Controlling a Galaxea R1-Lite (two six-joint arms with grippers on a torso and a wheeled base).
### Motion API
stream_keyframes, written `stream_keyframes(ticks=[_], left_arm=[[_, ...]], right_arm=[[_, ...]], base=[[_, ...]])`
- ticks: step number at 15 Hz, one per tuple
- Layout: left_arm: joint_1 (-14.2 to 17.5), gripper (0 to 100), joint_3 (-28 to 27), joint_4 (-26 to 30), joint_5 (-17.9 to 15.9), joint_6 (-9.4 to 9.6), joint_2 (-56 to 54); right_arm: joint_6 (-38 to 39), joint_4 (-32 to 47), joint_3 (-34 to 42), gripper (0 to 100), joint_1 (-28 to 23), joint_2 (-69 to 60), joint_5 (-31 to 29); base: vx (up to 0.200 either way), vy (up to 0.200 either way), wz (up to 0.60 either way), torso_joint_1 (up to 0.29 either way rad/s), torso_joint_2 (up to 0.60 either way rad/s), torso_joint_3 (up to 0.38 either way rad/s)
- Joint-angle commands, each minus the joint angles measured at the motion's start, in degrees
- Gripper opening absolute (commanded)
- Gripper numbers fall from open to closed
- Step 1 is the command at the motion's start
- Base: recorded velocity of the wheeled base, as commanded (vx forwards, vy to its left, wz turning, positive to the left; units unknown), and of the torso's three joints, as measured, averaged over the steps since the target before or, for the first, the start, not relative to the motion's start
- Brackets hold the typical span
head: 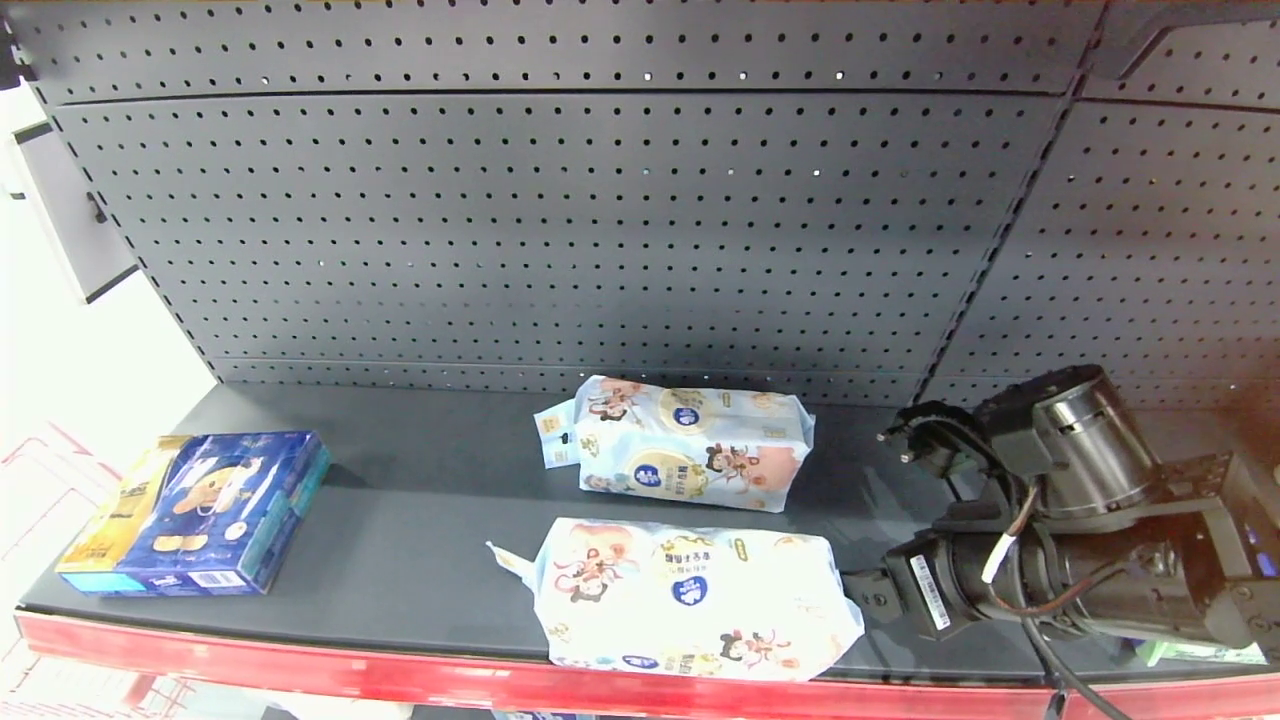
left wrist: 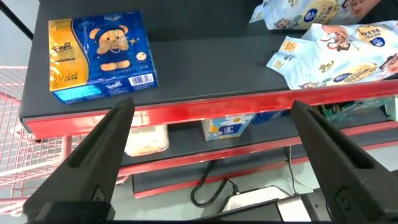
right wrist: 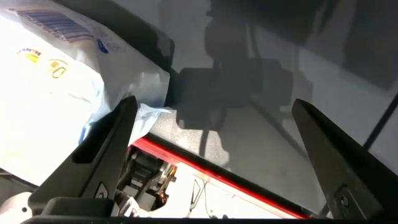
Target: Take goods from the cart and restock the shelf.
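Observation:
Two pale printed soft packs lie on the dark shelf (head: 420,500): one at the back centre (head: 690,440), one at the front edge (head: 690,598). A blue and gold box (head: 190,512) sits at the shelf's left end. My right gripper (head: 865,595) is low over the shelf just right of the front pack (right wrist: 56,93), open, with only bare shelf between its fingers. My left gripper (left wrist: 211,106) hangs open and holding nothing out in front of the shelf's red lip (left wrist: 205,109), with the blue box (left wrist: 99,56) and the packs (left wrist: 339,53) beyond it.
A perforated grey back panel (head: 560,220) rises behind the shelf. A lower shelf (left wrist: 186,146) holds a few small goods. Red cart wire (left wrist: 9,124) stands off the shelf's left end. Bare shelf lies between the blue box and the packs.

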Motion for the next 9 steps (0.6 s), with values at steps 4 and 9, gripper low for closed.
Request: stream_keyframes(ticks=[4, 9], left_arm=[[0.0, 100, 0.34, 0.01, 0.04, -0.01, 0.15], [-0.09, 100, 1.05, -0.08, -0.05, -0.01, 0.24]], right_arm=[[-0.01, 0.04, -0.72, 100, 0.12, 1.2, 0.01], [-0.01, 0.04, 3.67, 100, -1.99, -4.52, -0.08]], base=[[0.0, 0.0, 0.0, 0.0, 0.0, 0.0], [0.0, 0.0, 0.0, 0.0, 0.0, 0.0]])
